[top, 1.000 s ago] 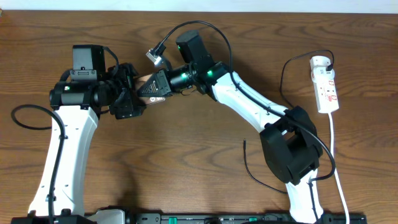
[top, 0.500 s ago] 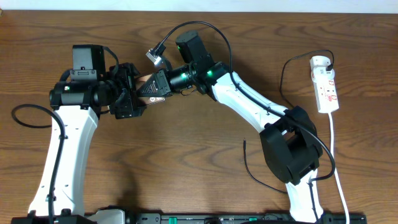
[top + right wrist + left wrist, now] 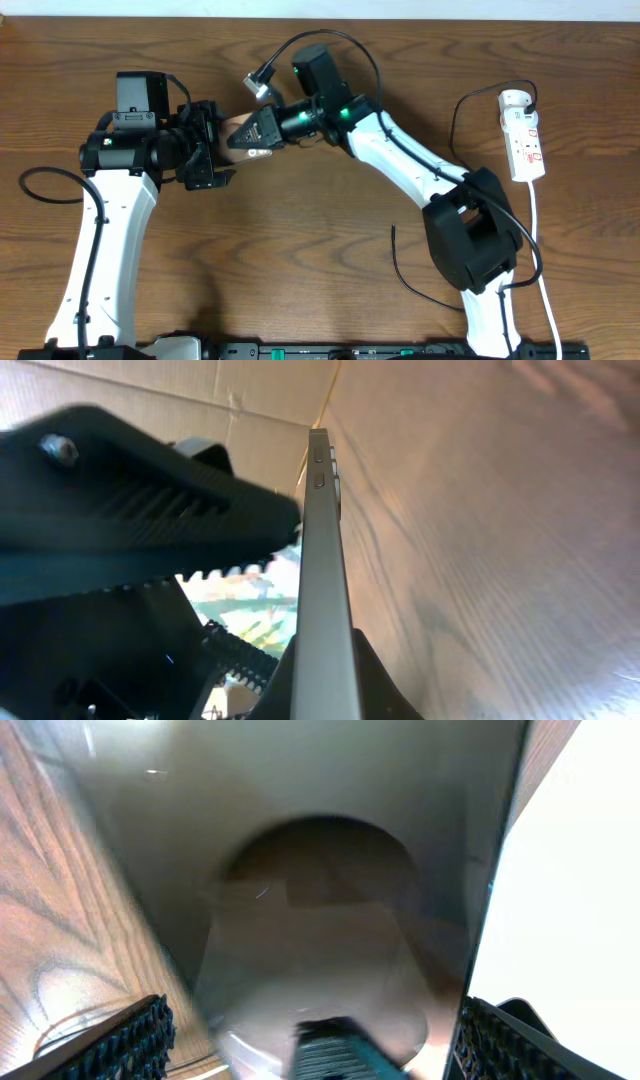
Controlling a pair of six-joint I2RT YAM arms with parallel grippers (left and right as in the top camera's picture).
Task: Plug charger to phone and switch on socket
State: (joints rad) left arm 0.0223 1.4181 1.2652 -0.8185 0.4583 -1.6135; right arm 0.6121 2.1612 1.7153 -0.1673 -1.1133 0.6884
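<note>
The phone (image 3: 233,129) is a dark slab with a brownish oval patch, held off the table on edge. My right gripper (image 3: 247,138) is shut on it. In the right wrist view the phone (image 3: 322,560) shows as a thin grey edge pinched between my jaws. My left gripper (image 3: 214,146) stands open, with a finger on either side of the phone (image 3: 320,870), whose face fills the left wrist view. The socket (image 3: 525,140), a white strip with red markings, lies at the far right. The charger (image 3: 402,275) is a thin black cable. Its free end lies on the table near my right arm's base.
The socket's white cord (image 3: 541,250) runs toward the table's front edge. A black cable loop (image 3: 40,185) lies by my left arm. My right arm stretches across the middle of the wooden table (image 3: 280,260).
My right gripper has shifted the phone slightly to the right and toward the far side. The left arm has barely moved.
</note>
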